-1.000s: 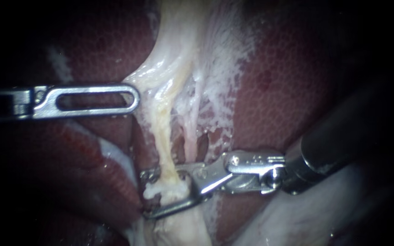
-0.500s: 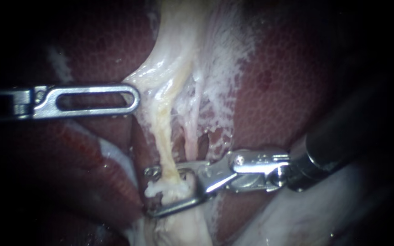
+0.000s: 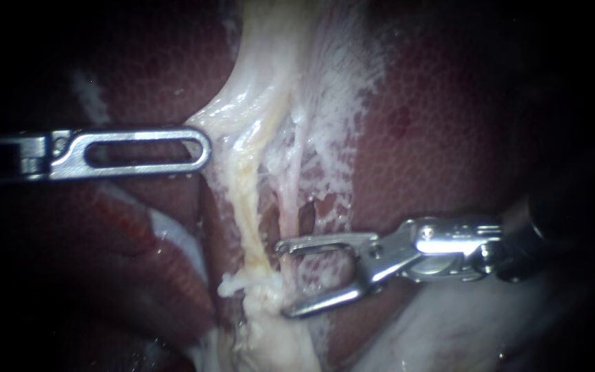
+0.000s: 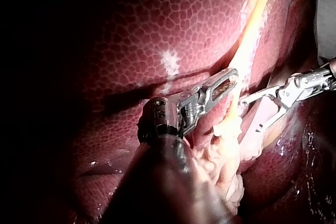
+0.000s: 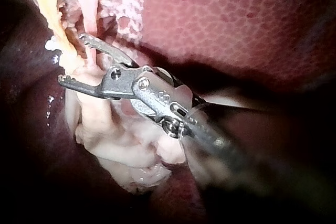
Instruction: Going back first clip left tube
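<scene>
The right instrument (image 3: 285, 279) has drawn back along its shaft. Its jaws, spread wide and empty, no longer straddle the left tube (image 3: 246, 207), which stands just ahead of their tips. I cannot make out a clip on it. The retreat looks well under way, with only further clearance left. Beyond, the left instrument (image 3: 204, 148) touches pale tissue, and wet, glistening liver (image 3: 435, 138) leaves open room behind the jaws.

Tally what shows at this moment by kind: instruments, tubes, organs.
Instruments: 2 (left instrument, right instrument)
Tubes: 2 (yellowish left tube, thinner pinkish right tube)
Organs: 1 for certain (liver)
Total: 5
</scene>
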`<control>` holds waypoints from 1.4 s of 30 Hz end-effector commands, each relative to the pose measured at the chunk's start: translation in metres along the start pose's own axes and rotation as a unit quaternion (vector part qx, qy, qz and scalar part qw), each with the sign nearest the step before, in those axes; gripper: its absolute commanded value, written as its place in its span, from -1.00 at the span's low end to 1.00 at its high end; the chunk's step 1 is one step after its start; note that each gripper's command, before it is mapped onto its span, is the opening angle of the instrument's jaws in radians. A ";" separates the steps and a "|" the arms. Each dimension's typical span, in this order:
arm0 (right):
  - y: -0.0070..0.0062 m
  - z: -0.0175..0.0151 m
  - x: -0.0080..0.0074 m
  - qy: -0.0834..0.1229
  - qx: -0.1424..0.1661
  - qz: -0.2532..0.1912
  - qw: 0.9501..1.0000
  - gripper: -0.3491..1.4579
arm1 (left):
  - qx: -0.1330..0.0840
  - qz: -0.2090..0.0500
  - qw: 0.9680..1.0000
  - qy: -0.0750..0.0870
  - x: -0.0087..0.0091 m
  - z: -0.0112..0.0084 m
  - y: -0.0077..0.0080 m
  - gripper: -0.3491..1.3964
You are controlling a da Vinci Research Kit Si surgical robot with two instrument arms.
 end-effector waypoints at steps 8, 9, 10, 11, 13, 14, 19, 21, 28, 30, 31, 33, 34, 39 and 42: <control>-0.0012 -0.0059 0.0023 0.001 -0.027 -0.007 1.000 0.05 | 0.001 0.000 1.000 0.000 0.0001 0.0000 0.0002 -1.00; -0.0013 -0.0064 0.0027 0.001 -0.030 -0.010 0.999 0.05 | 0.001 0.001 1.000 0.000 0.0001 0.0000 0.0002 -1.00; -0.0014 -0.0071 0.0033 0.001 -0.032 -0.016 0.999 0.05 | 0.001 0.001 1.000 0.000 0.0001 0.0000 0.0002 -1.00; -0.0015 -0.0075 0.0037 0.001 -0.034 -0.020 0.999 0.05 | 0.001 0.001 1.000 0.000 0.0001 0.0001 0.0002 -1.00; -0.0017 -0.0085 0.0046 0.001 -0.037 -0.024 0.999 0.05 | 0.001 0.001 1.000 0.000 0.0001 0.0001 0.0003 -1.00; -0.0018 -0.0088 0.0049 0.001 -0.037 -0.028 0.999 0.05 | 0.001 0.001 1.000 0.000 0.0002 0.0001 0.0003 -1.00; -0.0023 -0.0100 0.0061 0.000 -0.041 -0.039 0.998 0.05 | 0.001 0.001 1.000 0.000 0.0002 0.0001 0.0004 -1.00; -0.0023 -0.0102 0.0063 0.000 -0.041 -0.041 0.998 0.05 | 0.001 0.001 1.000 0.000 0.0002 0.0001 0.0004 -1.00; -0.0023 -0.0102 0.0063 0.000 -0.041 -0.044 0.998 0.05 | 0.001 0.001 1.000 0.000 0.0002 0.0001 0.0005 -1.00; -0.0023 -0.0102 0.0063 0.000 -0.041 -0.044 0.998 0.05 | 0.001 0.002 1.000 0.000 0.0003 0.0002 0.0005 -1.00; -0.0023 -0.0102 0.0063 0.000 -0.041 -0.044 0.998 0.05 | 0.000 0.002 1.000 -0.001 0.0005 0.0004 0.0006 -1.00; -0.0023 -0.0103 0.0063 0.000 -0.041 -0.044 0.998 0.05 | 0.000 0.003 1.000 -0.001 0.0008 0.0006 0.0008 -1.00; -0.0023 -0.0103 0.0063 0.000 -0.041 -0.044 0.998 0.05 | 0.000 0.004 1.000 -0.003 0.0012 0.0009 0.0009 -1.00; -0.0023 -0.0103 0.0062 0.000 -0.041 -0.044 0.998 0.05 | -0.004 0.010 1.000 0.001 0.0029 0.0021 0.0020 -1.00; -0.0023 -0.0103 0.0062 0.000 -0.041 -0.044 0.998 0.05 | -0.004 0.008 1.000 0.007 0.0041 0.0031 0.0026 -1.00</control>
